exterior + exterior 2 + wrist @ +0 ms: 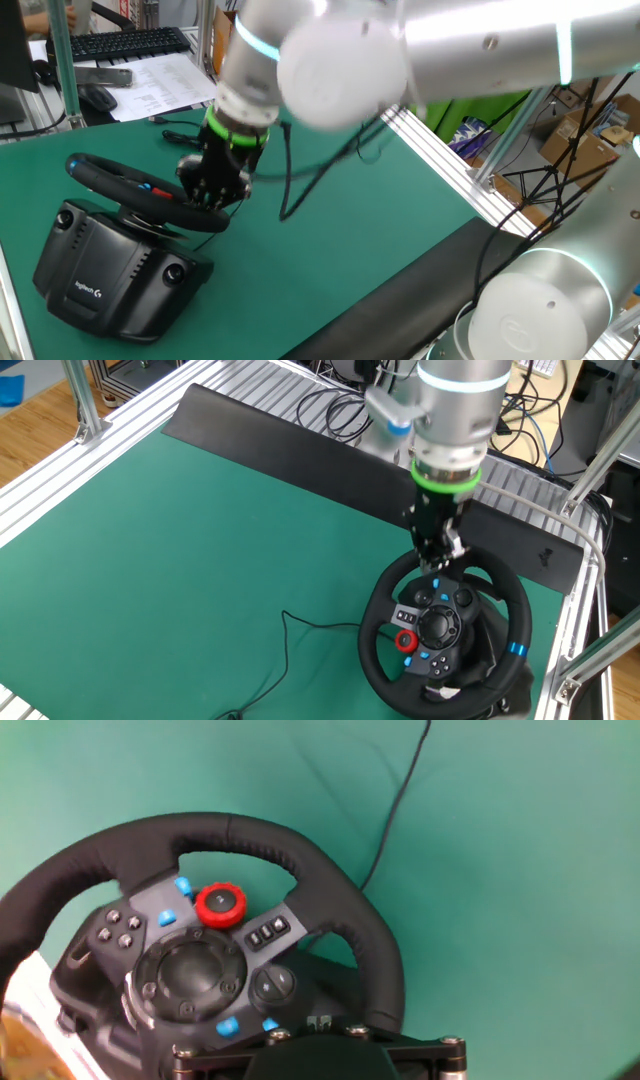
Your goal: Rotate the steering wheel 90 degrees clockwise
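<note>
STEP: rotate | steering wheel (400,592) at desk (180,540) 4 o'clock corner | gripper (437,555) at rim 12 o'clock; jaws closed | ADVICE: follow rim arc clockwise, avoid slipping.

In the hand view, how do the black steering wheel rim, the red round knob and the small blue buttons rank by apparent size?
1. Black steering wheel rim, largest.
2. Red round knob.
3. Small blue buttons, smallest.

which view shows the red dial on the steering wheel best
The hand view: the red dial is large and unobstructed on the steering wheel. The other fixed view shows it small; one fixed view shows only a red sliver.
</note>
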Motion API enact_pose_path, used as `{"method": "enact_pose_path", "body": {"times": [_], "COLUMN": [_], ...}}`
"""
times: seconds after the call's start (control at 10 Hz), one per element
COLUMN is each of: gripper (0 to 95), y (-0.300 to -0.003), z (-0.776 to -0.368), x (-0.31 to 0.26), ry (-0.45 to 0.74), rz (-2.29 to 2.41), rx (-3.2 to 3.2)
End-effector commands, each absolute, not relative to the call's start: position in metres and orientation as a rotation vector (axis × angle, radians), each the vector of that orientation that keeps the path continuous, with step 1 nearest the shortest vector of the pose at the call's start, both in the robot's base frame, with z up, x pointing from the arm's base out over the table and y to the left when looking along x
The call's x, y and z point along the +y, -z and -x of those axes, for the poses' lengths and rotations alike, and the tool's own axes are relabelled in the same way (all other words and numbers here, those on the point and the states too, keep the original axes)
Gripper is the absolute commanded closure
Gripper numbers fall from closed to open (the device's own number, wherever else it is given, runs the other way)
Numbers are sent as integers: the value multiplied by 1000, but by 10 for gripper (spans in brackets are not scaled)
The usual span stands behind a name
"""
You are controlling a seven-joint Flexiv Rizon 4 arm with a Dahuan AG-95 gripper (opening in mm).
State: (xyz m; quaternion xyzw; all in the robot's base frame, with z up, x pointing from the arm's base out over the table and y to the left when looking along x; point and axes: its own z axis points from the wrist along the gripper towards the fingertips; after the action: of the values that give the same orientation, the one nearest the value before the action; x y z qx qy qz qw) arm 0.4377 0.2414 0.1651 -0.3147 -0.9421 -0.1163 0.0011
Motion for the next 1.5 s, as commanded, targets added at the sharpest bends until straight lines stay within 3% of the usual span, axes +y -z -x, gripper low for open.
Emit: {"method": "enact_pose_path", "body": {"times": [0.1,1.1,1.5], "gripper": [950,950,950], "y": [-176,-188,-192], "z": [-436,-448,-451], "x": [239,226,221], "ry": [360,348,247], "rz": [978,863,694], "rx": [-2950,-3003,-3104]}}
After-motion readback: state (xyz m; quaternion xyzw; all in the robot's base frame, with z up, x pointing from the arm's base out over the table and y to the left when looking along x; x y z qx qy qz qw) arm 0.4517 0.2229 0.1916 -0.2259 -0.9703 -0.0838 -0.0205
